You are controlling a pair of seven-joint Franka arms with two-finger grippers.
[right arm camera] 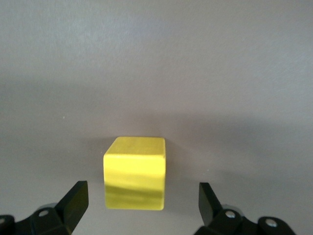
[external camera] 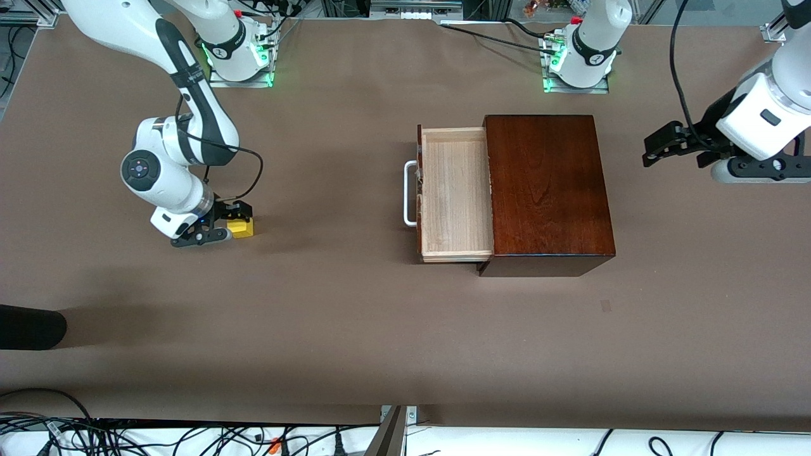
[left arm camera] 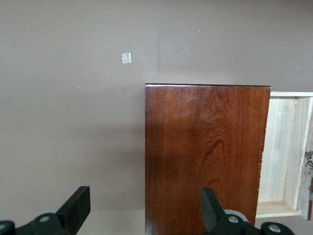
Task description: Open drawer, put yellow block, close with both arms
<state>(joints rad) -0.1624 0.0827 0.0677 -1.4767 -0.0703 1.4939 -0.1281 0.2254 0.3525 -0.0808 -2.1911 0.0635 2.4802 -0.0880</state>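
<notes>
The yellow block (external camera: pixel 242 227) rests on the brown table toward the right arm's end. My right gripper (external camera: pixel 225 223) is low at the block, open; in the right wrist view the block (right arm camera: pixel 135 172) lies just ahead of the gripper (right arm camera: pixel 143 198), with gaps on both sides. The drawer (external camera: pixel 456 190) stands pulled out of the reddish-brown box (external camera: pixel 545 190), its tray empty, its white handle (external camera: pixel 408 193) toward the right arm's end. My left gripper (external camera: pixel 656 149) is open and empty in the air past the box's closed end; its view (left arm camera: pixel 145 205) shows the box (left arm camera: pixel 205 156) and drawer (left arm camera: pixel 281 147).
A small square tape mark (external camera: pixel 606 305) lies on the table nearer to the front camera than the box, also in the left wrist view (left arm camera: pixel 126 58). A dark rounded object (external camera: pixel 25 326) juts in at the right arm's end. Cables run along the near table edge.
</notes>
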